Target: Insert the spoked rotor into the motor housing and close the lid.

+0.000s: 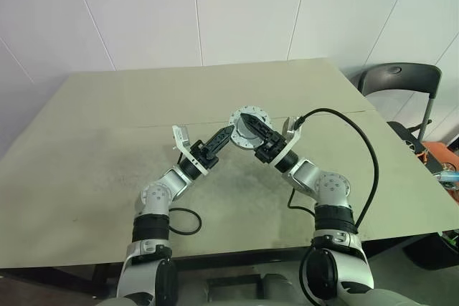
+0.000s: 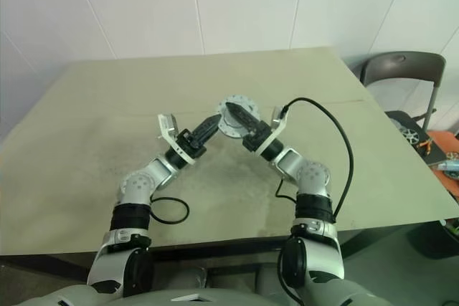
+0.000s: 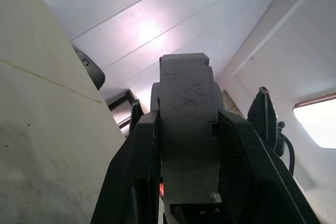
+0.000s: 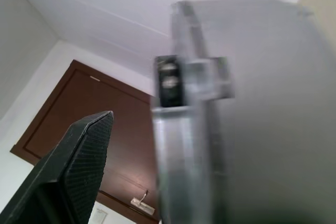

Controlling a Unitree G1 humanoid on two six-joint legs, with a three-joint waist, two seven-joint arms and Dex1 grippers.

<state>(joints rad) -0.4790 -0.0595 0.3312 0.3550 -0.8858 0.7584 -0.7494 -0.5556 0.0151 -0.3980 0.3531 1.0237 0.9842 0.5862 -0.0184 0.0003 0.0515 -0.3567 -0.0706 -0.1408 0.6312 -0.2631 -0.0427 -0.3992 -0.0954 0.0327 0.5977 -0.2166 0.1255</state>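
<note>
The motor housing, a round silver-grey puck with small tabs round its rim, is held up above the table between both arms. My left gripper reaches in from the left and is shut on its rim; in the left wrist view the housing's grey edge sits clamped between the two black fingers. My right gripper comes in from the right and stands open around the housing. One of its fingers is apart from the housing's silver side. The spoked rotor is out of view. I cannot tell the lid apart from the housing.
The beige table spreads wide on all sides below the arms. A black cable loops from my right arm over the table's right half. A dark chair stands beyond the table's right back corner.
</note>
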